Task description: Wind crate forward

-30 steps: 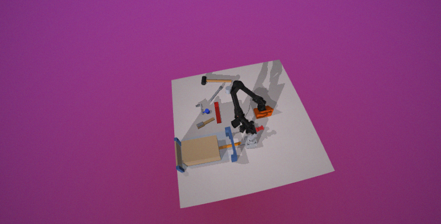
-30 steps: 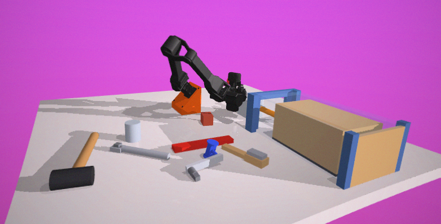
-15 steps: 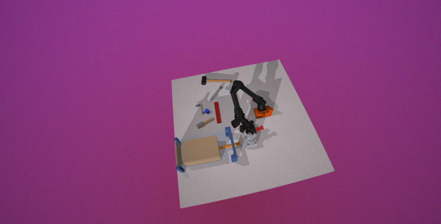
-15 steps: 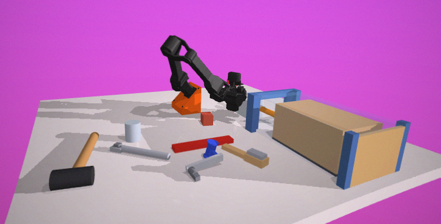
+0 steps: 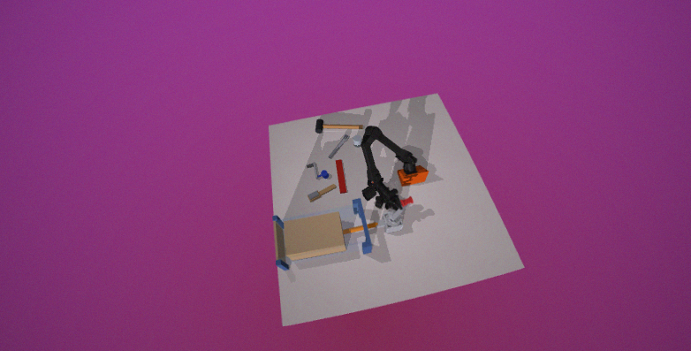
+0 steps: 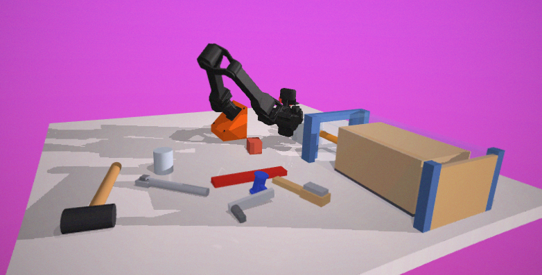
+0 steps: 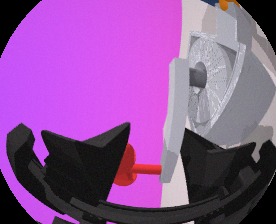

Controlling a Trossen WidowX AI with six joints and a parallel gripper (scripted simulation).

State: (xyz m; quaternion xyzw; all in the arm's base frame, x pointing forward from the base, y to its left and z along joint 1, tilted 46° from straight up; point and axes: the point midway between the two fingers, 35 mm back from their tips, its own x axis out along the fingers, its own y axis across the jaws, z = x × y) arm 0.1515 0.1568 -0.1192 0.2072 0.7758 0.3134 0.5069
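Observation:
The tan crate (image 5: 314,233) (image 6: 378,165) sits flat in the clear-panelled cubby, a gap between its front and the blue frame (image 5: 366,239) (image 6: 310,138). An orange strap (image 5: 353,229) (image 6: 328,136) runs from it toward the grey winch (image 5: 394,222) (image 7: 256,90). A grey crank handle (image 7: 174,112) stands on the winch, its shaft reaching into the hub. Its red knob (image 5: 406,201) (image 7: 124,172) shows partly behind the left finger in the wrist view. My gripper (image 7: 154,128) (image 5: 398,207) is open, fingers apart on either side of the crank arm's knob end.
A second crank (image 5: 316,171) (image 6: 251,199) with a blue knob, a red bar (image 5: 341,176) (image 6: 248,176), a brush (image 5: 322,192) (image 6: 301,191), a wrench (image 5: 338,147) (image 6: 176,186), a mallet (image 5: 340,126) (image 6: 88,218), a pale cylinder (image 5: 357,141) (image 6: 163,161) and a red block (image 6: 254,145) lie about.

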